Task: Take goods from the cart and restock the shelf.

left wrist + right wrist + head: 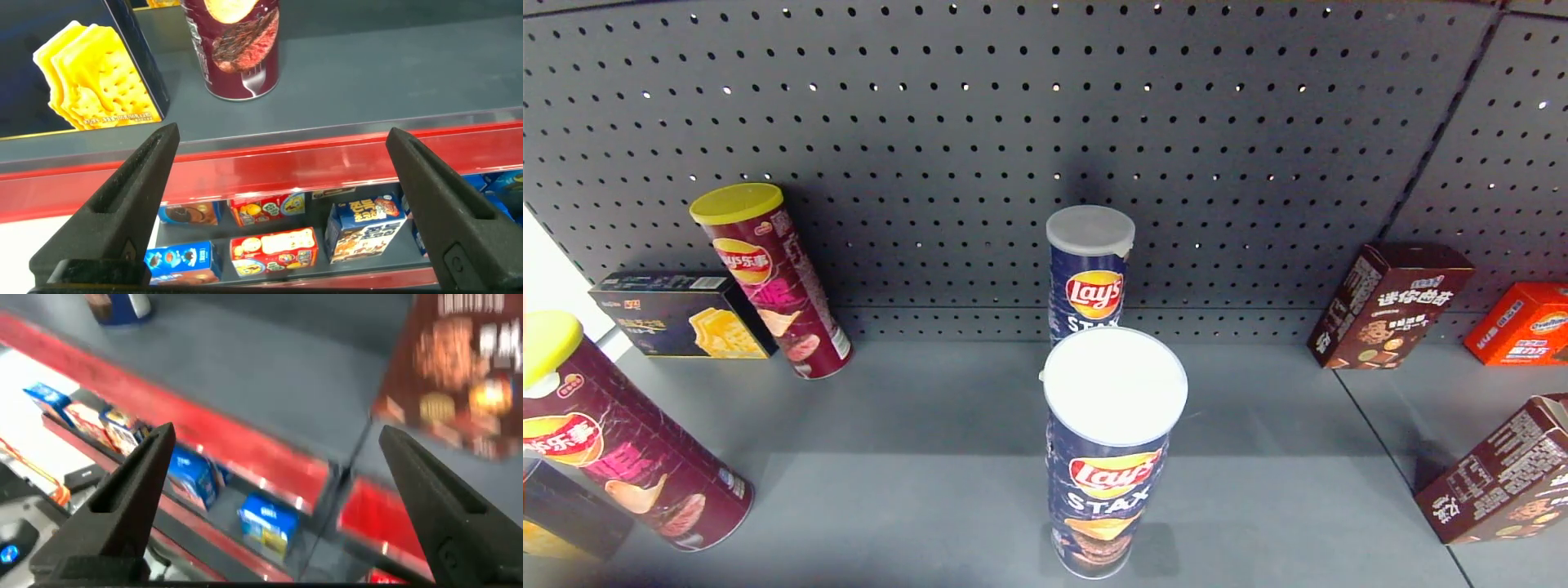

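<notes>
Seemingly between placements: a near dark-blue cardboard crisp tube with a white lid (1107, 482) and its far twin (1086, 278) stand mid-way along the grey metal shelf (915, 425). Left gripper (280, 135) and right gripper (276, 431) both gape empty at its front. Next, I judge, comes fetching more from the cart.

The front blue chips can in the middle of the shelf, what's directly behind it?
A second blue chips can stands upright behind it, before the pegboard wall. Its base is hidden by the front can.
</notes>
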{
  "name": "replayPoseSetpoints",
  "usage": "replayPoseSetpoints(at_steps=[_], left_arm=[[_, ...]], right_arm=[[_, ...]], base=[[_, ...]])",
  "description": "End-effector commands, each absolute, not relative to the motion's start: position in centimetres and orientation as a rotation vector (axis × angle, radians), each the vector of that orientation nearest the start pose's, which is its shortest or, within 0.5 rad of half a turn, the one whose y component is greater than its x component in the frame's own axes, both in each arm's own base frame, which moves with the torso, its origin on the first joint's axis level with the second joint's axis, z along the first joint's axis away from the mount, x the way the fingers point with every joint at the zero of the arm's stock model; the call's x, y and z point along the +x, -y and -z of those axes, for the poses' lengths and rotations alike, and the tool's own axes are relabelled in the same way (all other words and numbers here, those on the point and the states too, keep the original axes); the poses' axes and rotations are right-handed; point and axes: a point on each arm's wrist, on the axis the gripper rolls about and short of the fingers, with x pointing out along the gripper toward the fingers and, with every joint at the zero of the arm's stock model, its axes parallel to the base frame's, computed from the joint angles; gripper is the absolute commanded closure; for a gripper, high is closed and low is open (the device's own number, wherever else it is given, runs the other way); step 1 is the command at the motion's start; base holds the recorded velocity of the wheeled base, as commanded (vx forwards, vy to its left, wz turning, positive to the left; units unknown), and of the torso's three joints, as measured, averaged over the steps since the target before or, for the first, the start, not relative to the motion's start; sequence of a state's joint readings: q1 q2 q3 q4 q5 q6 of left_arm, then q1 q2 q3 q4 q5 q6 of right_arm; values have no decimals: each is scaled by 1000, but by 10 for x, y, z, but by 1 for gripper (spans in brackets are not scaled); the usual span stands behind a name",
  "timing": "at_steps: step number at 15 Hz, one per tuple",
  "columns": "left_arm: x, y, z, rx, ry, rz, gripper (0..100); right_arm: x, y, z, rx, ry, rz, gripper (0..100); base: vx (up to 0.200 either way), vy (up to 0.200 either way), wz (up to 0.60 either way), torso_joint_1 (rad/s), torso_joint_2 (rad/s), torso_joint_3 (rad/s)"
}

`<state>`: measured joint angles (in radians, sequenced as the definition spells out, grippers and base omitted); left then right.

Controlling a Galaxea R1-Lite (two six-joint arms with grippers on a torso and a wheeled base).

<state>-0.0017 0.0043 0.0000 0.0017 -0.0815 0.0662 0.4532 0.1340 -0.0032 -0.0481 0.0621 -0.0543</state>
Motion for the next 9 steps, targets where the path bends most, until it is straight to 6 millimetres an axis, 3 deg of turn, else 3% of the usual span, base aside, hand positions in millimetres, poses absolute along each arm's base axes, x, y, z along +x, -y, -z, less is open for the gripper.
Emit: replayPoseSetpoints(at_steps=[1,9], left_arm=[[-23,2,-75,66,-3,83,0],[-23,2,-75,66,-3,83,0]], right_arm=[[-22,8,-77,-24,6,-463,0],[-22,8,-76,-15,2,-446,0]], base=[[0,0,0,0,0,0],[0,0,0,0,0,0]])
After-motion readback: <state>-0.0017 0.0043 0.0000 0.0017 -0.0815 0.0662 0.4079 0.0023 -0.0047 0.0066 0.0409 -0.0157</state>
